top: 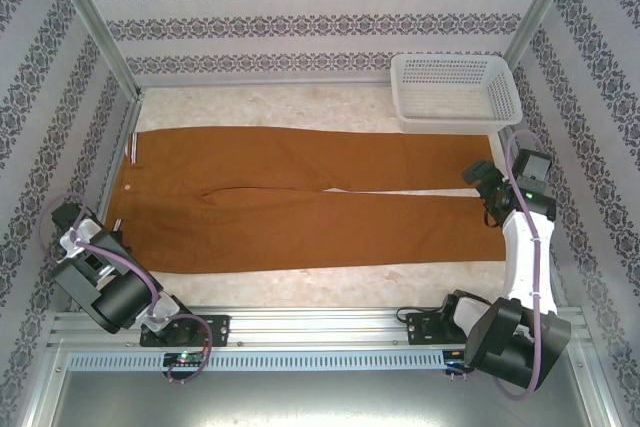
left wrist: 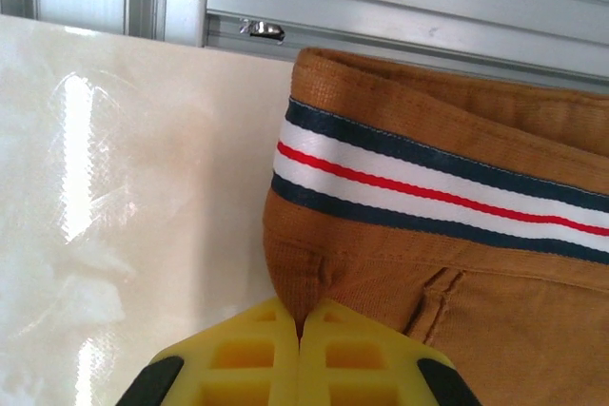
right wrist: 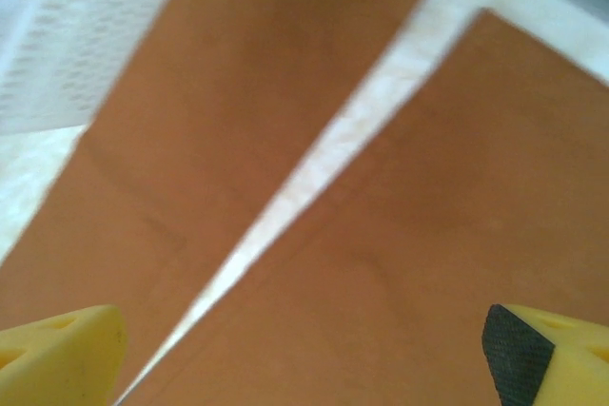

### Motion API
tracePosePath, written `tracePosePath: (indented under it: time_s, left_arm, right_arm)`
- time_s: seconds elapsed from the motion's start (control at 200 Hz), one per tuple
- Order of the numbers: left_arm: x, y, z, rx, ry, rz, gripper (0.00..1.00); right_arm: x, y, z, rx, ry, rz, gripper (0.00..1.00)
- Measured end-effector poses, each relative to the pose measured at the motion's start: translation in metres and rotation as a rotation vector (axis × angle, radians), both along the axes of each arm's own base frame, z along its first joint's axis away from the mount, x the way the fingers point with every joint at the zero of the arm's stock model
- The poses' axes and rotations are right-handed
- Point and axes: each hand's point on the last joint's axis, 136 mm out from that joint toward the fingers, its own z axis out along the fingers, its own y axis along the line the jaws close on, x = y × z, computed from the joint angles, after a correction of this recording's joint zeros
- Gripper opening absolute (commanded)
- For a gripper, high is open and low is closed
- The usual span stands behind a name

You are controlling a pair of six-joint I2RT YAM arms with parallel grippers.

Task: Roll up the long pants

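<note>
Pinching: left gripper (left wrist: pixel 300 330) is closed on a fold of the long pants (top: pixel 300 197) at the waistband (left wrist: pixel 428 187) corner, likely the roll's starting edge.
Layout: long pants are laid flat across frame centre, waist left, legs right.
Standby: right gripper (right wrist: pixel 304 349) is spread wide over the leg ends, nothing held.
Container: white mesh basket (top: pixel 450 123), upper right, empty.

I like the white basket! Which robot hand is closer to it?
Right. The right gripper is near the basket; the left gripper grips the pants far across the table.
</note>
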Motion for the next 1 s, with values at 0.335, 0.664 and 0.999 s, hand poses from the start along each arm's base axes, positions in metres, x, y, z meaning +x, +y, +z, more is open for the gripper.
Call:
tracePosePath:
  time_s: [0.335,0.664,0.999]
  left_arm:
    - [0.009,0.000,0.014,0.007,-0.053,-0.007,0.00]
    - [0.013,-0.003,0.011,-0.022,-0.073,-0.012,0.00]
    - [0.015,-0.004,0.010,-0.031,-0.079,-0.015,0.00]
  right_arm:
    - [-0.062,-0.030,-0.017,0.043,0.167,-0.293,0.97]
    - [-0.109,-0.003,-0.079,0.238,0.350,-0.387,0.94]
    - [-0.119,-0.005,-0.096,0.265,0.409,-0.408,0.93]
